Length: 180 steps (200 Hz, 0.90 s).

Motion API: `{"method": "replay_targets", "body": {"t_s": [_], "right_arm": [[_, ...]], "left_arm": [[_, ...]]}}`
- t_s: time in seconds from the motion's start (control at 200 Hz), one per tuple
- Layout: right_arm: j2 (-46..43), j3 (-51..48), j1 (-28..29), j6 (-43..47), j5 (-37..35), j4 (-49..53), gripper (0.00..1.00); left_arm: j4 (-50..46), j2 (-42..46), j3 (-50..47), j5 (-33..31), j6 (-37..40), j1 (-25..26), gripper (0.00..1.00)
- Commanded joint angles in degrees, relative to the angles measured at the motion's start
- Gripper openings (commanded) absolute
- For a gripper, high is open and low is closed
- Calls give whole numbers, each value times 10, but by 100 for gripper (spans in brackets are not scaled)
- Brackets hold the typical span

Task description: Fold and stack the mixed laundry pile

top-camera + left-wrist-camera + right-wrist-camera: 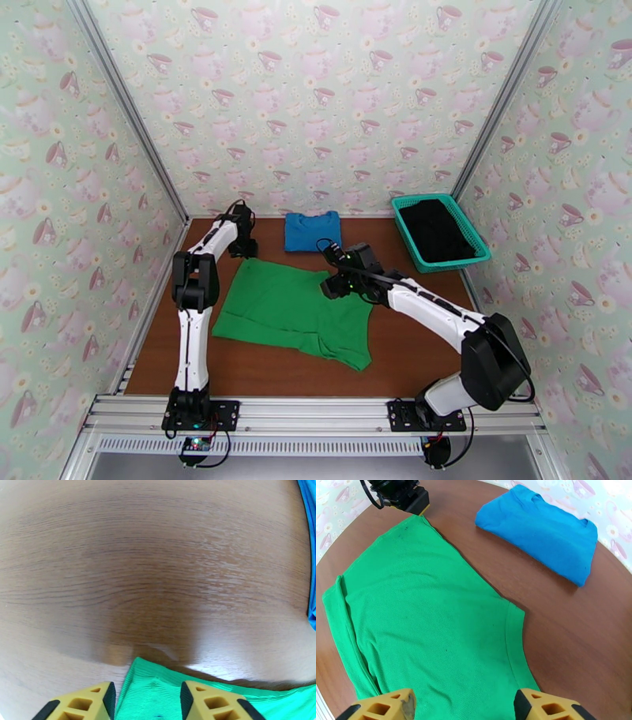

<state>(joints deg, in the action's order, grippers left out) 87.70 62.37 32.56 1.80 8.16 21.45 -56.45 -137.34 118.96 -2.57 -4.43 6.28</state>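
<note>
A bright green shirt [292,308] lies spread flat mid-table. My left gripper [243,249] sits at its far left corner, and the left wrist view shows the yellow fingers [91,703] apart with that green corner [154,689] lying between them, so it is open. The right gripper [336,284] hovers over the shirt's far right sleeve area, open, its jaws wide above the green cloth [422,614]. A folded blue shirt [313,230] rests at the back of the table. The black garment [437,229] lies in the teal basket [404,237].
The basket stands at the back right against the wall. Patterned walls enclose the table on three sides. Bare wood [411,347] shows in front of and right of the green shirt, and a strip [158,578] lies between the green and blue shirts.
</note>
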Motion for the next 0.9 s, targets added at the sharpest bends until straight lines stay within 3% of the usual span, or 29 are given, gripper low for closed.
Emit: {"method": "replay_targets", "body": {"t_s": [0.0, 0.135, 0.316, 0.436, 0.481, 0.896], "right_arm": [[43, 51, -20, -31, -4, 28, 72], [119, 104, -31, -39, -5, 45, 73], [231, 188, -47, -56, 2, 68, 69], [282, 231, -48, -60, 7, 62, 67], [296, 246, -48, -62, 13, 61, 67], [402, 338, -48, -87, 31, 88, 59]], "left_arm": [[3, -11, -15, 17, 6, 8, 46], [11, -3, -38, 19, 8, 12, 43], [11, -9, -49, 15, 9, 13, 32], [17, -7, -56, 13, 8, 14, 15], [21, -7, -59, 10, 7, 14, 0], [39, 10, -72, -11, 6, 14, 0]]}}
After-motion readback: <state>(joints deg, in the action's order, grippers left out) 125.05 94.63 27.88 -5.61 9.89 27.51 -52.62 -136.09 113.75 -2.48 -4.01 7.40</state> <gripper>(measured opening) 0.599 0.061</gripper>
